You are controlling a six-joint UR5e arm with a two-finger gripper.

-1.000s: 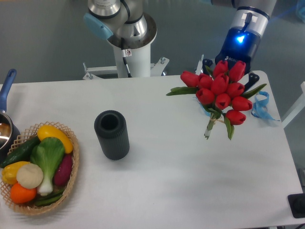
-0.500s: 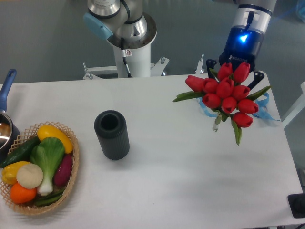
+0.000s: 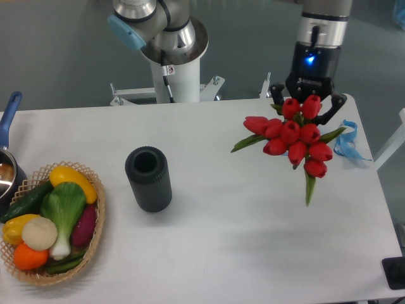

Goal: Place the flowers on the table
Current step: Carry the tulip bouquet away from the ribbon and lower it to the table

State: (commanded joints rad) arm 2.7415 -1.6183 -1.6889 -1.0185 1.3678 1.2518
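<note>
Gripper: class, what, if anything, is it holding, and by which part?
The gripper holds the bunch of red tulips; the exact grasp point is hidden behind the blooms.

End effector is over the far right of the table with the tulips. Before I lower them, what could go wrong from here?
Two risks, as I judge them:
1. The flowers hang near the table's right edge, so laid that way, heads or stems could overhang it.
2. The blue ribbon lies just right of the bunch and could end up under the flowers or snag.

The end effector is hidden by blooms, so I cannot check its grip.
</note>
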